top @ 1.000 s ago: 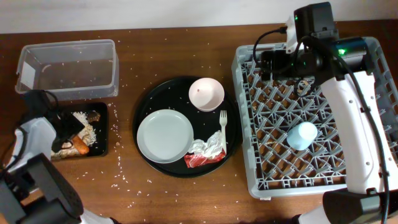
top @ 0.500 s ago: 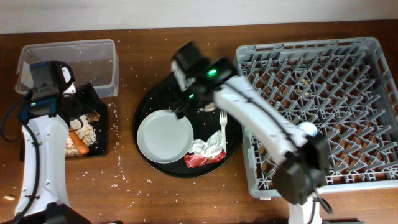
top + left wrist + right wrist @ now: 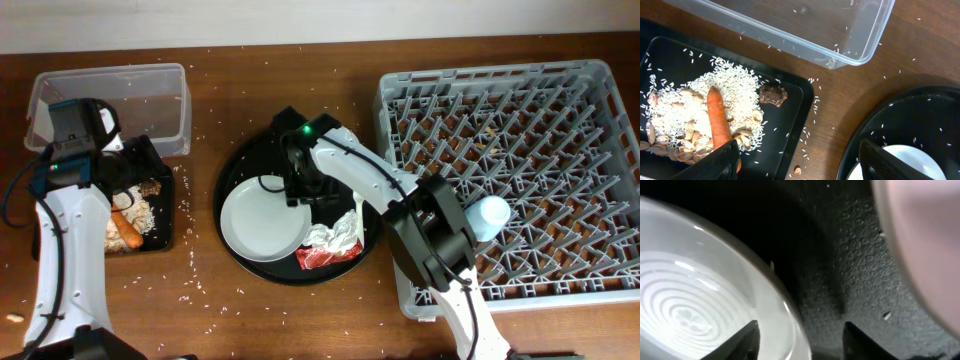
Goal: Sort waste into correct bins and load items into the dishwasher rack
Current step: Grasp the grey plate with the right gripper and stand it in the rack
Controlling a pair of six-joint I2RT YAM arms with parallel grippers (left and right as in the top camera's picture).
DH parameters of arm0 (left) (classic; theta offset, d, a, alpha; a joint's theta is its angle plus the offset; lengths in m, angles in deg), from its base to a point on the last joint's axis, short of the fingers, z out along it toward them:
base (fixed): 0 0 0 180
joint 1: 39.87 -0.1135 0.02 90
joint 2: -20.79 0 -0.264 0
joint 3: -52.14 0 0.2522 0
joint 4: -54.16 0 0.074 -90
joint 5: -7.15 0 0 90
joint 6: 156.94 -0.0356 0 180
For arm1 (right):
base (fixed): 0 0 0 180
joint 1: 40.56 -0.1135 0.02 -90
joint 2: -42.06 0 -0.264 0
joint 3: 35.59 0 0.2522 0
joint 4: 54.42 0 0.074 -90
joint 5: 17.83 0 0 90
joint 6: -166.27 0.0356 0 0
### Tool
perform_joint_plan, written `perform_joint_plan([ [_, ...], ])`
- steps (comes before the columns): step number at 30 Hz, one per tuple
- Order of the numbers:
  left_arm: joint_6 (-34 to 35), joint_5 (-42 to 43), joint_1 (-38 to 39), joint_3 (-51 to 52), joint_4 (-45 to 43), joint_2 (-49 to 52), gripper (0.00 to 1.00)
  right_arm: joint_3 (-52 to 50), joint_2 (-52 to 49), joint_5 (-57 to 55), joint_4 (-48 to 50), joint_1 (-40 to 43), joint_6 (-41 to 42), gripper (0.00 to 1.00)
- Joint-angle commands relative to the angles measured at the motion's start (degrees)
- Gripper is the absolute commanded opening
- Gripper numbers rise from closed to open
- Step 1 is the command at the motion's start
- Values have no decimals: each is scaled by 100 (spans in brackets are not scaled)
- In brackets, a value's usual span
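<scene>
Tool on right arm (image 3: 800,330) half open over glossy ringed plate (image 3: 690,295) and pebbled black tray (image 3: 840,265)

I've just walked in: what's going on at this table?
The right gripper, open, is down at the rim of the plate on the round black tray. The left gripper hangs open above the shallow black tray holding the carrot and rice. The blue cup sits in the rack; the napkin and red wrapper sit unsorted.

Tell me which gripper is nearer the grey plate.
Right. The right gripper is at the plate, upper right rim; the left gripper is off to its left, over the shallow black tray.
</scene>
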Motion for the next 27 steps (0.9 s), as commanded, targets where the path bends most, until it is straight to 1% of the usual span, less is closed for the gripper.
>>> perform_joint_plan([
  [1, -94, 44, 2, -42, 22, -46, 76, -46, -66, 59, -2, -48, 74, 33],
  [2, -94, 44, 2, -42, 26, -46, 76, -46, -68, 50, -2, -52, 74, 27],
  [3, -94, 44, 2, -42, 28, -46, 76, -46, -74, 52, -2, -59, 76, 18],
  [4, -94, 44, 2, -42, 26, -46, 76, -46, -79, 52, 0, -72, 79, 14],
  [8, -94, 44, 2, -42, 55, -46, 76, -46, -103, 46, 24, -155, 79, 8],
  [9, -94, 46, 2, -42, 70, -46, 77, -42, -103, 48, 22, -153, 76, 4],
  [11, -94, 46, 2, -42, 70, -46, 77, 28, -98, 72, -17, -140, 74, 4],
  [13, -92, 44, 2, -42, 68, -46, 82, 463, 4, -90, -260, -120, -142, 4],
  [15, -94, 42, 2, -42, 66, -46, 92, 1051, 374, -951, -772, -120, -251, 4],
  [16, -94, 42, 2, -42, 66, -46, 93, 1294, 501, -1213, -951, -114, -289, 4],
  [17, -94, 42, 2, -42, 66, -46, 96, 1657, 732, -1532, -1169, -90, -494, 4],
  [20, -94, 42, 2, -42, 46, -46, 97, 2203, 1156, -2763, -1556, -74, -601, 4],
  [23, -94, 42, 2, -42, 44, -46, 97, 2308, 1547, -4207, -1705, 31, -601, 4],
  [27, -94, 42, 0, -42, -66, -46, 97, 2308, 1871, -5805, -1902, 654, -599, 4],
])
